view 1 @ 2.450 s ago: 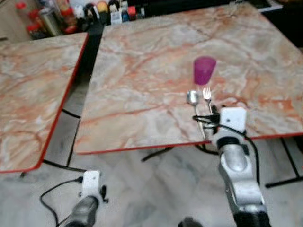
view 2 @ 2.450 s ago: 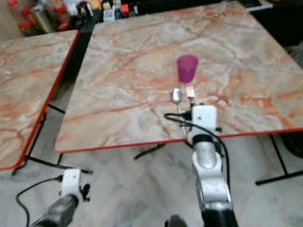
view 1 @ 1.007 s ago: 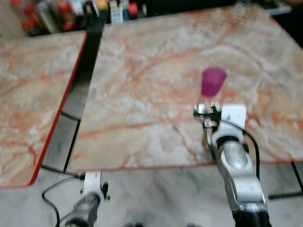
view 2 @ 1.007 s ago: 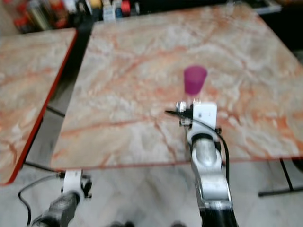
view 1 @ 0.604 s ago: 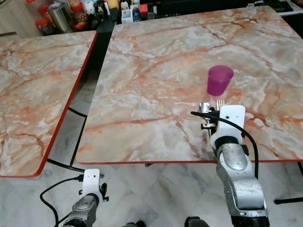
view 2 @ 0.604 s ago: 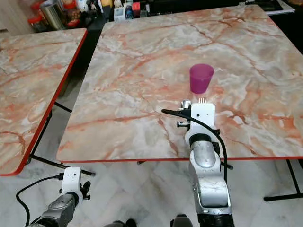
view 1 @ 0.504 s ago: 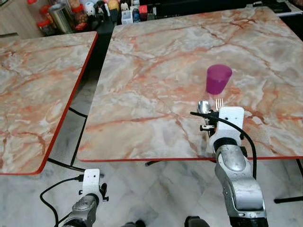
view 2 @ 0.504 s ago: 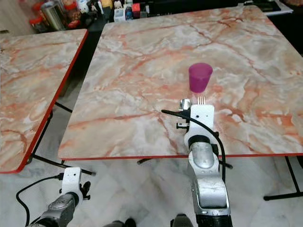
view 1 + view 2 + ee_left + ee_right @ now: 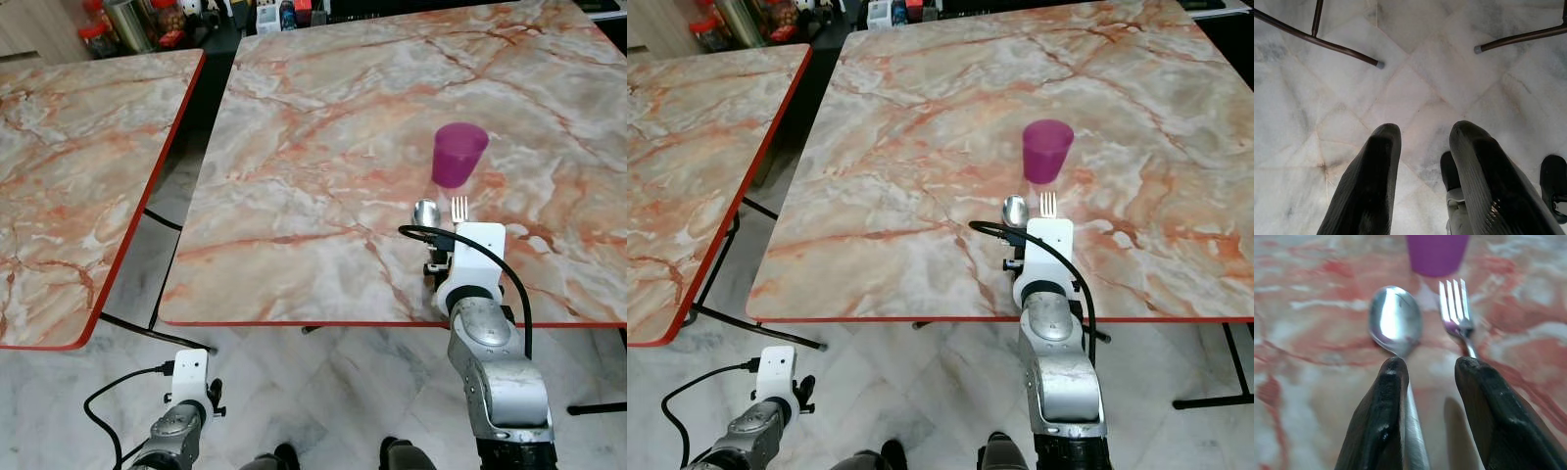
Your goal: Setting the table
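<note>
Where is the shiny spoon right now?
The spoon lies on the marble table near its front edge, beside the fork, just in front of the purple cup, with the right gripper over its handle.

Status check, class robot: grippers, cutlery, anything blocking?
Right gripper open over the spoon and fork, below the purple cup. Left gripper open, idle near floor. Nothing blocking.

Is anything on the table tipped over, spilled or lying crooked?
Nothing stands out. The purple cup stands upright, and the spoon and fork lie side by side just before it, roughly parallel. The right gripper is open above their handles.
</note>
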